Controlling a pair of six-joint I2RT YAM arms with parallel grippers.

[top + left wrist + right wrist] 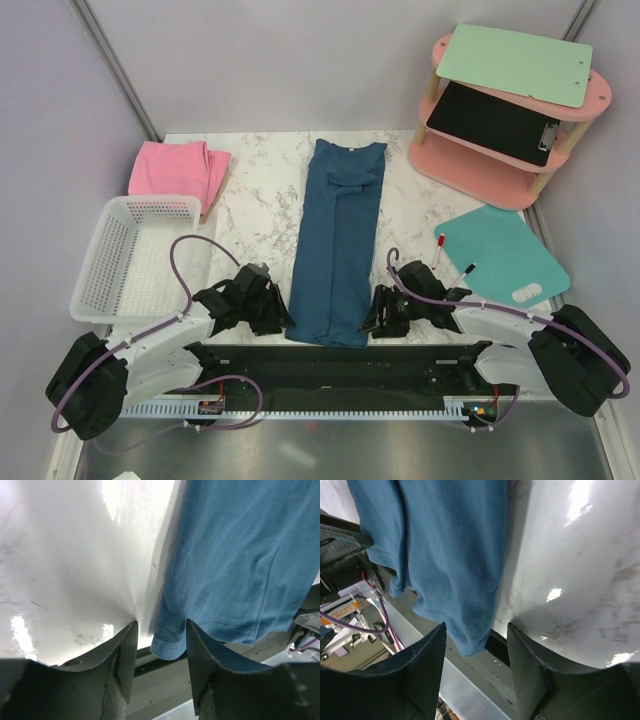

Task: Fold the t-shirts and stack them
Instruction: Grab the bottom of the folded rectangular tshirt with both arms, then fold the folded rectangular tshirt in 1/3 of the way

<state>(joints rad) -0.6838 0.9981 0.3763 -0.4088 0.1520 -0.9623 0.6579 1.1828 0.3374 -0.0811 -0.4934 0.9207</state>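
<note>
The teal-blue t-shirt [335,240] lies as a long narrow strip down the middle of the marble table, sleeves folded in, collar far, hem draped over the near edge. The pink t-shirt [178,172] sits bunched at the back left. My left gripper [274,314] is at the hem's left corner and my right gripper [376,316] at its right corner. In the left wrist view, the blue t-shirt [235,555] puts its hem corner between the spread fingers of the left gripper [161,622], unpinched. The right wrist view shows the same for the blue t-shirt [450,540] and right gripper [477,625].
A white mesh basket [100,262] stands at the left. A turquoise mat [505,250] and two pens [440,246] lie on the right. A pink shelf [513,189] holding clipboards stands at the back right. The table's near edge runs under both grippers.
</note>
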